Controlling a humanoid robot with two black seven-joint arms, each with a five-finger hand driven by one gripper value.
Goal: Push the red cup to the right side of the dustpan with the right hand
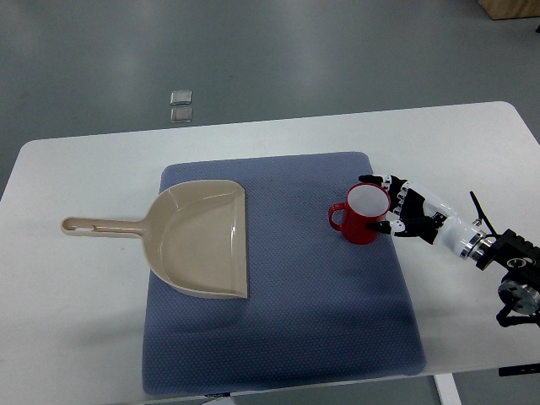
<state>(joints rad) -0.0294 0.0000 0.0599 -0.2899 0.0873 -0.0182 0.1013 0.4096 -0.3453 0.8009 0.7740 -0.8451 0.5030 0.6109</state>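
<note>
From the top view, the glossy red ceramic cup [364,215] is standing upright on the blue textured mat [278,337], its handle pointing left toward the beige plastic dustpan [202,240], which is lying well apart to the cup's left with its handle running out leftward. The right hand [405,211] is reaching in from the right edge and pressing against the cup's right side, its fingers [381,226] curling loosely around the rim and wall rather than clearly clamping it. The cup is lying directly left of the hand, already on the dustpan's right side, so any further push would be running leftward. The left hand is not showing.
</note>
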